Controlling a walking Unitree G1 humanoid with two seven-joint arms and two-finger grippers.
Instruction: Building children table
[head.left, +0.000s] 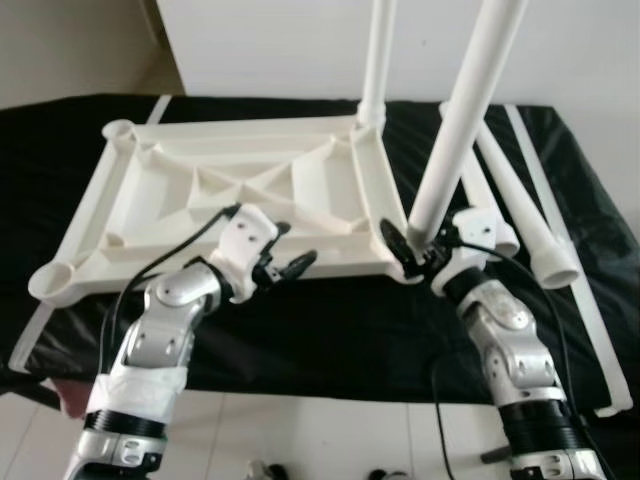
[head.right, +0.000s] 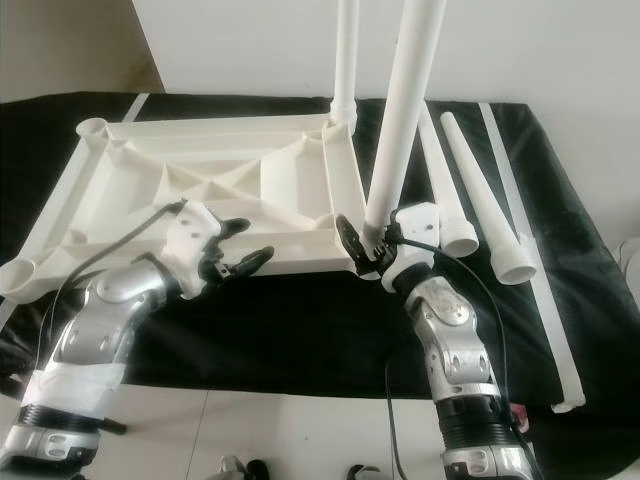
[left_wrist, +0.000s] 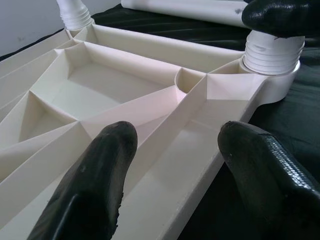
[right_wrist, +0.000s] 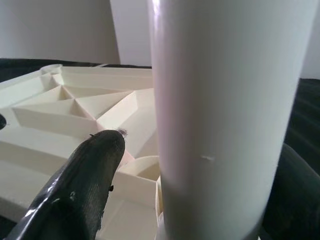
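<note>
Both silver arms reach over a black cloth (head.left: 330, 330) where the white plastic tabletop (head.left: 240, 200) lies upside down, ribs showing. Right claw (head.left: 412, 250) is open round a smooth round leg (head.left: 465, 120) standing in the near corner socket. Left claw (head.left: 290, 266) gapes open over the near rim, holding nothing.

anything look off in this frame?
The leg between the right gripper's open fingers at the near corner socket of the tabletop leans, while the far leg stands nearly straight. It may not be fully seated. Left gripper hovers open at the near rim.
</note>
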